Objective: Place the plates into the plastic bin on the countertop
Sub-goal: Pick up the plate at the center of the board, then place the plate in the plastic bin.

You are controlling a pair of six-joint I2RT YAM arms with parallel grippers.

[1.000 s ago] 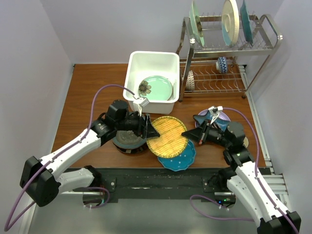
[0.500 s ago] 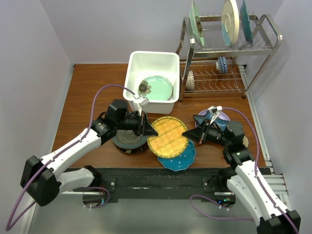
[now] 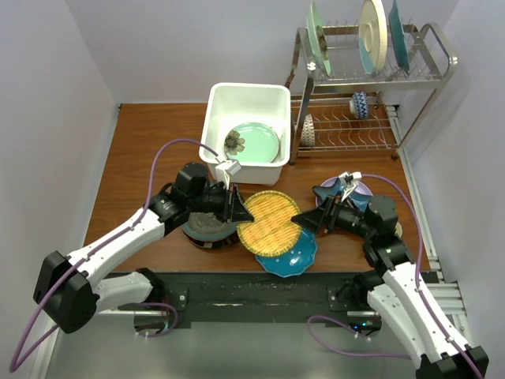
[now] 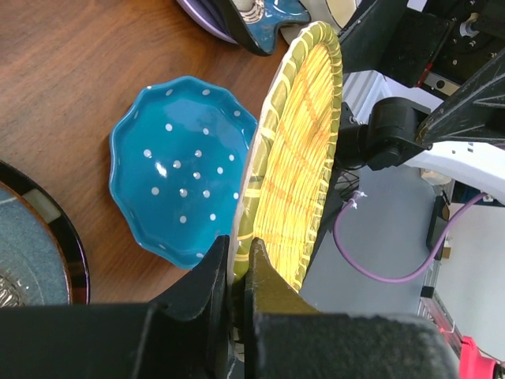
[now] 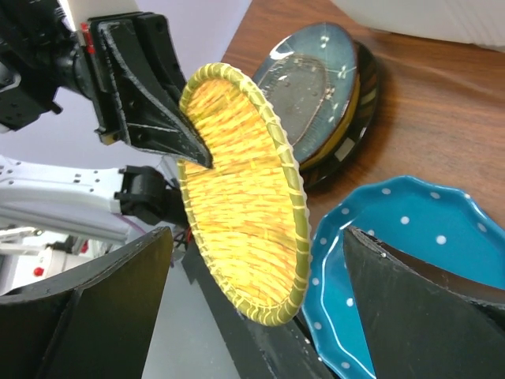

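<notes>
The yellow plate (image 3: 271,223) is showing fine orange-gold streaks inside an olive-green rim crossed by pale bands, while the blue plate (image 3: 298,257) is wearing scattered white dots on bright teal-blue. The glazed plate (image 3: 207,227) is gleaming dark grey-teal above a black rim. The mint plate (image 3: 260,142) is carrying a dark flower, the bin (image 3: 237,99) is showing plain white, and the desk (image 3: 150,150) is glowing reddish-brown.

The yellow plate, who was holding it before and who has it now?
The right gripper held it and has let go. The left gripper closed on the rim of the yellow plate and now holds it tilted. The blue dotted plate and the mint plate in the plastic bin stayed put.
</notes>
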